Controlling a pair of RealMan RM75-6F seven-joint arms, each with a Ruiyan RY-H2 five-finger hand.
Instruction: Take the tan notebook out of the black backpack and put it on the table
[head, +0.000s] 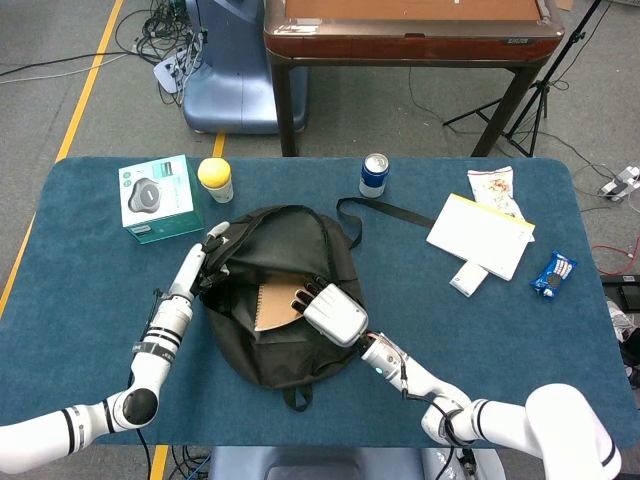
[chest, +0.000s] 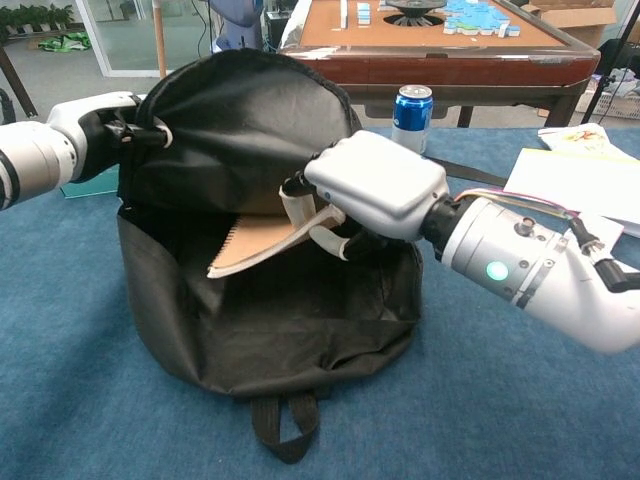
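Note:
The black backpack (head: 275, 345) (chest: 290, 330) lies open in the middle of the blue table. My left hand (head: 209, 260) (chest: 105, 120) grips the upper edge of its flap and holds the mouth open. The tan spiral notebook (head: 272, 306) (chest: 250, 243) is tilted up inside the opening, its spiral edge to the left. My right hand (head: 330, 310) (chest: 375, 190) holds the notebook's right edge, fingers above and below it, lifting that side. The far part of the notebook is hidden under the flap and the hand.
On the table (head: 90, 290) stand a teal box (head: 158, 198), a yellow-lidded jar (head: 215, 179) and a blue can (head: 373, 174) (chest: 411, 117). A white book (head: 481, 235), a small white box (head: 468, 279) and snack packets (head: 553, 273) lie at the right. A wooden table (head: 410, 30) stands behind.

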